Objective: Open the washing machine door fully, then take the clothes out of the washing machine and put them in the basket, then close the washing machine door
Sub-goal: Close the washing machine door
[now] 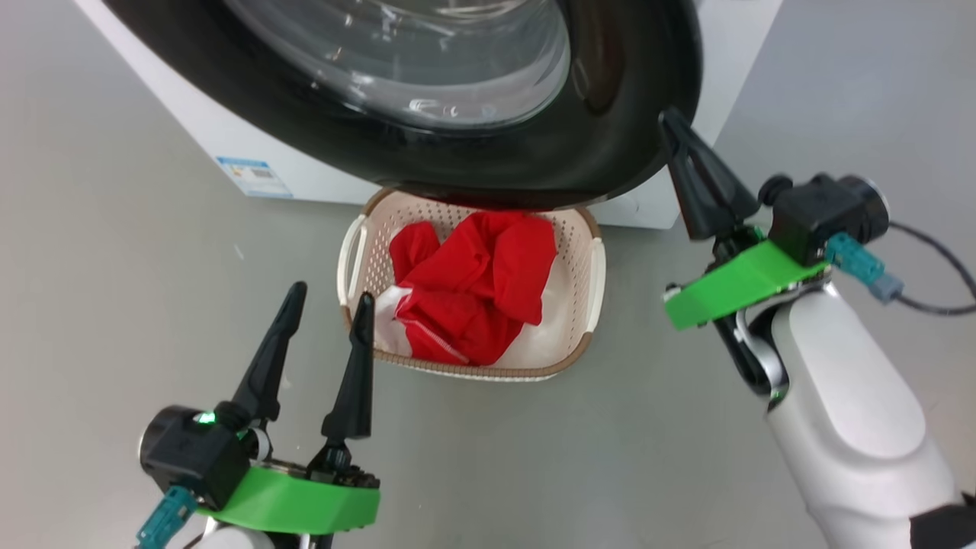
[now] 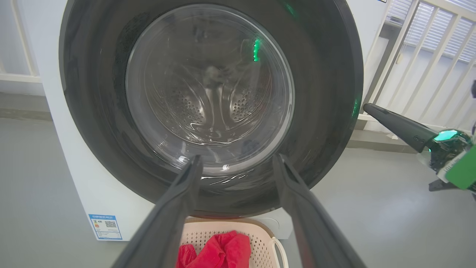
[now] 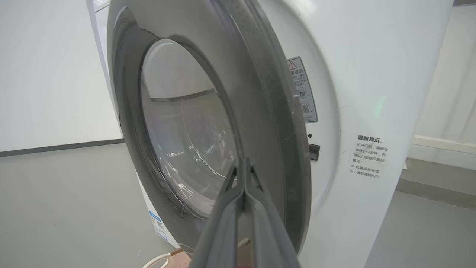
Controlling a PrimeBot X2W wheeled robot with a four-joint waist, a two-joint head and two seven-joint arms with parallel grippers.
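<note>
The washing machine door (image 1: 534,152), round and glossy black with a glass bowl, stands slightly ajar from the white washing machine (image 1: 229,145). Through the door's glass (image 2: 208,85) the steel drum shows. My right gripper (image 1: 671,118) is shut, its tip at the door's right rim (image 3: 267,123); the same gripper (image 3: 243,160) shows pressed closed against that rim. Below the door sits the basket (image 1: 595,267) holding the red clothes (image 1: 473,290). My left gripper (image 1: 331,295) stands open and empty by the basket's left side, pointing at the door (image 2: 323,74).
A blue label sticker (image 1: 253,175) sits low on the machine front. Warning labels (image 3: 303,89) and a latch slot (image 3: 314,152) lie beside the door rim. A white railing (image 2: 427,56) stands right of the machine. A dark cable (image 1: 930,259) trails from my right wrist.
</note>
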